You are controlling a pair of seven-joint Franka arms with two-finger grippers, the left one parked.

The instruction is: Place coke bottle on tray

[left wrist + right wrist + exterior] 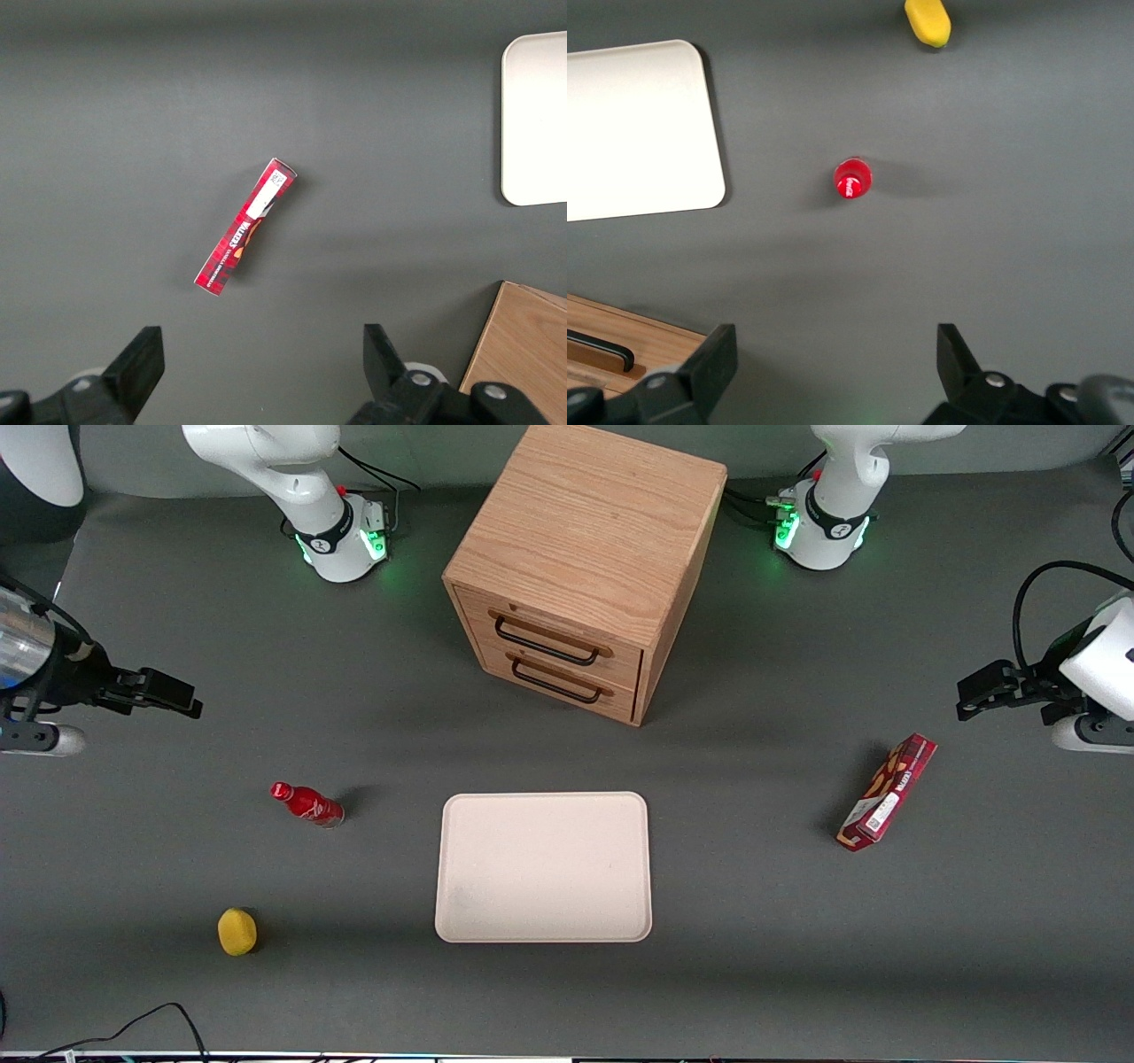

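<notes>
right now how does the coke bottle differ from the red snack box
The coke bottle is round, capped and stands upright; the snack box is a long flat-sided carton lying slanted on the table. The bottle sits toward the working arm's end, beside the tray; the box lies toward the parked arm's end. The bottle is the shorter of the two. Both are red with white print. The gripper hangs open, away from both.

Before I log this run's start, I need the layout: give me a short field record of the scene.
coke bottle: upright on the table, apart from the tray
tray: flat, nothing on it
pincer: open, above the table at the working arm's end, holding nothing
lemon: nearer the front camera than the bottle
snack box: toward the parked arm's end
</notes>
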